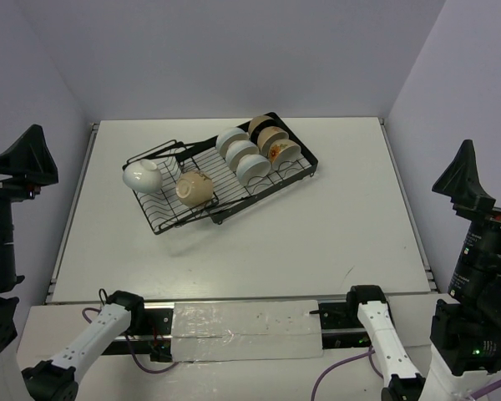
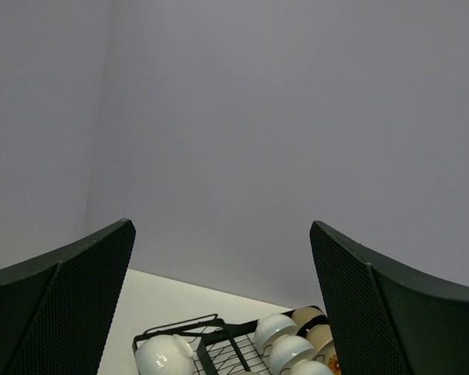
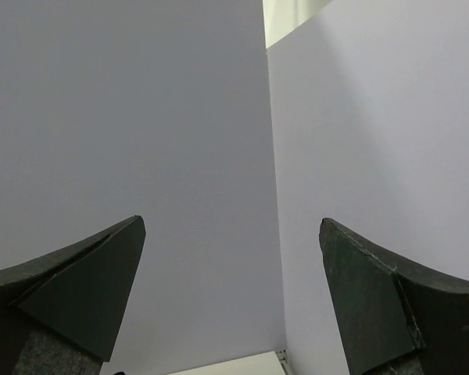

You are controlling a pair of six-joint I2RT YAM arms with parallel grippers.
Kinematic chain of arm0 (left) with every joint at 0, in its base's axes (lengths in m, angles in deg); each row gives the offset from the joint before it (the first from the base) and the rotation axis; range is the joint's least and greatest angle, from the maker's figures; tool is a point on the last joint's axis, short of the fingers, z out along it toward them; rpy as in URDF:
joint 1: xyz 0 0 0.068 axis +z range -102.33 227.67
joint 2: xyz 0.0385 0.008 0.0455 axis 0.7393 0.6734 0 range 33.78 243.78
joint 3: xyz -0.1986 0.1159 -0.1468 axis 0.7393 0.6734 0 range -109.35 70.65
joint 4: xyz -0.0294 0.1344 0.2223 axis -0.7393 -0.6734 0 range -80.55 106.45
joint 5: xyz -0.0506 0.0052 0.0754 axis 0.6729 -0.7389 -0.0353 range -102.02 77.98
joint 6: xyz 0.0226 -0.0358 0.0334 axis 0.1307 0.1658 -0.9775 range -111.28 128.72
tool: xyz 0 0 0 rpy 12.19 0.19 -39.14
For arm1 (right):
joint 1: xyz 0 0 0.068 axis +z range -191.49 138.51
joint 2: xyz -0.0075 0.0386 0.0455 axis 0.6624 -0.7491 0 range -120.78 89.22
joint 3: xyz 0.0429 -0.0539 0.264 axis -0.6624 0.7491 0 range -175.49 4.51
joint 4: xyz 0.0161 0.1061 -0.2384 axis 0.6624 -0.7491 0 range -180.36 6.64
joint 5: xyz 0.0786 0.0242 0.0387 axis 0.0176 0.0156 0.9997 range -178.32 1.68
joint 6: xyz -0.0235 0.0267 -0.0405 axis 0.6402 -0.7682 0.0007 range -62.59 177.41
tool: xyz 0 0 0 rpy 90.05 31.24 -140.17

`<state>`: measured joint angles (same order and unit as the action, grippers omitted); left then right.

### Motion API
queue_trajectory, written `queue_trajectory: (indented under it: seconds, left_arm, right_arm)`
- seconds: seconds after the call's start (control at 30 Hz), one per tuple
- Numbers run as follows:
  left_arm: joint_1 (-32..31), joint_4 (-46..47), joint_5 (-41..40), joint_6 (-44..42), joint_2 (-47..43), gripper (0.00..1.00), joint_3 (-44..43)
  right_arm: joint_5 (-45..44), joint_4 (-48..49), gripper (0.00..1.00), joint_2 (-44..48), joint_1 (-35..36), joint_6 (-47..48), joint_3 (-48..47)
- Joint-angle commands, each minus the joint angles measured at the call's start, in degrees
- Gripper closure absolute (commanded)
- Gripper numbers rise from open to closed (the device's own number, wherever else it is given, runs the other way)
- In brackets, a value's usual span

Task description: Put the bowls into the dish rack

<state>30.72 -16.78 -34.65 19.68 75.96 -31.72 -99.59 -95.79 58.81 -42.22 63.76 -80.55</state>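
Bowls [image 1: 252, 166] in dish rack [image 1: 234, 185] — cropped in left wrist view — both jaws apart.

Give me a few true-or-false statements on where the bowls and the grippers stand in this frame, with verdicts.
1. All the bowls in view sit in the dish rack. True.
2. The left gripper holds a bowl. False: it is open and empty.
3. A tan bowl lies in the rack's left section, apart from a white bowl. True.
4. The right gripper is shut. False: its fingers stand wide apart.
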Motion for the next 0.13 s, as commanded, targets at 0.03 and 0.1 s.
queue_trajectory:
  seconds: [0.03, 0.1]
  left_arm:
    - [-0.45, 2.03, -0.04, -1.29, 1.77, 0.01, 1.47]
    - [-0.45, 2.03, -0.13, -1.38, 2.12, 0.01, 1.73]
  right_arm:
    - [0.46, 2.23, 0.00, -0.88, 0.47, 1.12, 0.33]
    - [0.46, 3.02, 0.00, -0.61, 0.47, 1.21, 1.29]
